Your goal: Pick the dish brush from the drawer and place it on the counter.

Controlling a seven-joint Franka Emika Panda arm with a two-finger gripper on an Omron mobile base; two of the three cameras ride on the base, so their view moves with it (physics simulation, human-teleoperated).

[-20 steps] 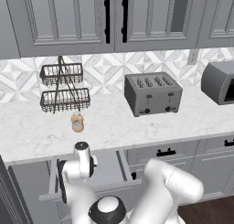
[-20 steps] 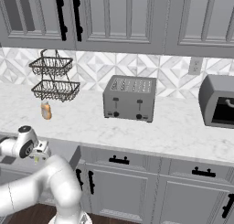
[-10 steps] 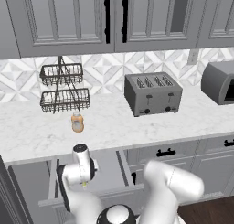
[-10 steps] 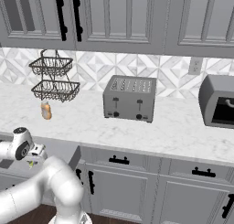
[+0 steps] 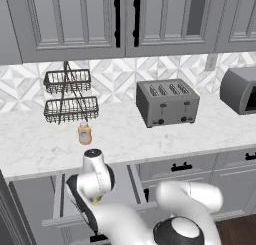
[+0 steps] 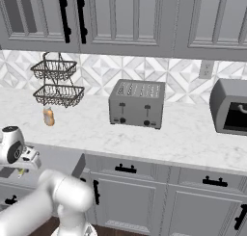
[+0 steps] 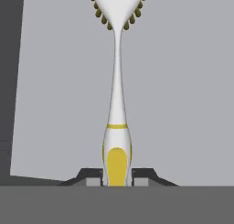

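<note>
The dish brush [image 7: 117, 104] is gripped at the yellow end of its handle by the gripper [image 7: 117, 177], whose two dark fingers [image 7: 94, 176] are pressed against it from either side. Its white stem is seen running away from the fingers to a whitish bristled head, over the flat grey floor of the open drawer [image 7: 183, 81]. From the base views, the hand is seen lowered into the drawer [image 5: 37, 201] below the white marble counter [image 5: 125, 139]. A small orange bottle [image 5: 84, 133], a wire basket rack [image 5: 70, 96] and a toaster [image 5: 166, 102] are set on the counter.
</note>
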